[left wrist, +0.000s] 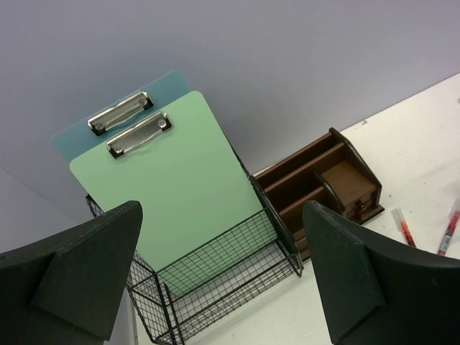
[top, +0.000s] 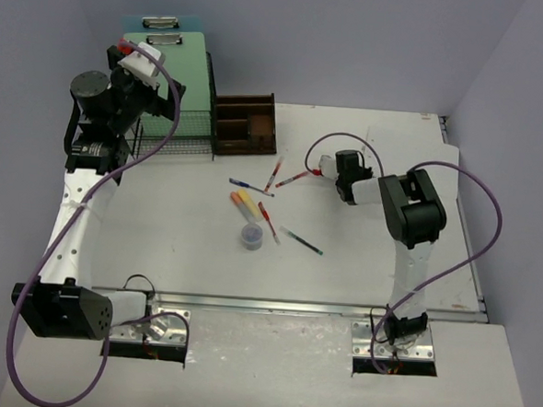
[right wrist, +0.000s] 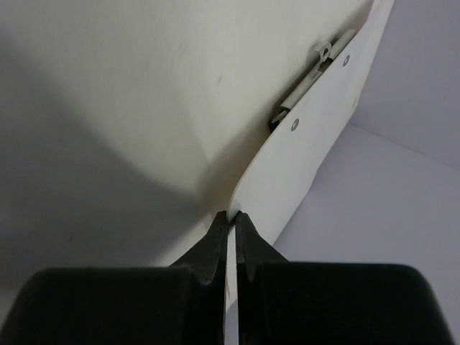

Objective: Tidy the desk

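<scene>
Fingers point(right wrist: 215, 244) of the right gripper point(right wrist: 231, 219) are pinched together on the thin edge of a white clipboard point(right wrist: 316, 136), whose metal clip and two rivets show at its far end in the right wrist view. In the top view this gripper point(top: 324, 166) sits low on the far right part of the desk point(top: 176, 253), though the white board is hard to pick out there against the white surface. Just to its left lie loose pens and markers point(top: 267, 220), scattered around the middle of the desk, with a small round bluish pot point(top: 251, 236) near them.

The left gripper point(left wrist: 221, 215) stands spread wide with nothing between its jaws, raised at the far left above a black wire rack point(left wrist: 215, 287). A green clipboard point(left wrist: 180, 187) stands tilted in that rack with a blue clipboard point(left wrist: 72, 136) behind it. Just right of the rack is a brown wooden organiser point(left wrist: 323, 180). The desk spreads under both arms, a metal rail point(top: 293, 304) along its near edge.
</scene>
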Robot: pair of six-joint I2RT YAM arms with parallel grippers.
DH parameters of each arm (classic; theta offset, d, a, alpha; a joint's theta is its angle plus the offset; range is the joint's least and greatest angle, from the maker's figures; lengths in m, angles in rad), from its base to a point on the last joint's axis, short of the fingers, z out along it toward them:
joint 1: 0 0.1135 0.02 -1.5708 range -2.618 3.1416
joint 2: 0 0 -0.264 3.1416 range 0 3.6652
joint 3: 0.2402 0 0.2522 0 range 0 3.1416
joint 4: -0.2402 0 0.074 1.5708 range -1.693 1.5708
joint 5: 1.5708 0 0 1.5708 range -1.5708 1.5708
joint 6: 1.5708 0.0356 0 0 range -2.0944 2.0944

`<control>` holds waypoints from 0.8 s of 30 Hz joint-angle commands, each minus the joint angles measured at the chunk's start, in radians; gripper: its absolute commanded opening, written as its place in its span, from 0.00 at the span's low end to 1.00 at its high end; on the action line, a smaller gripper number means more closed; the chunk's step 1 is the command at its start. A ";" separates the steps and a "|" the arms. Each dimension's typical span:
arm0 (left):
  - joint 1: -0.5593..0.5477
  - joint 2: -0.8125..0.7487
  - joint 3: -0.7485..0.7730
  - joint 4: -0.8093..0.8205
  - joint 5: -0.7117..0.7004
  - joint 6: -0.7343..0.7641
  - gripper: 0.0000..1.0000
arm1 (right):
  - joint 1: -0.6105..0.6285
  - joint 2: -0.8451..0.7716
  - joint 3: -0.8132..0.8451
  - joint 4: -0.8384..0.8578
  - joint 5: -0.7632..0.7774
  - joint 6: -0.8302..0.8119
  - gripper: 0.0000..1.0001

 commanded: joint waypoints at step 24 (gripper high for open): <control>-0.024 -0.200 -0.453 0.241 0.684 -0.042 0.85 | 0.047 -0.872 0.092 -0.827 -0.640 0.174 0.00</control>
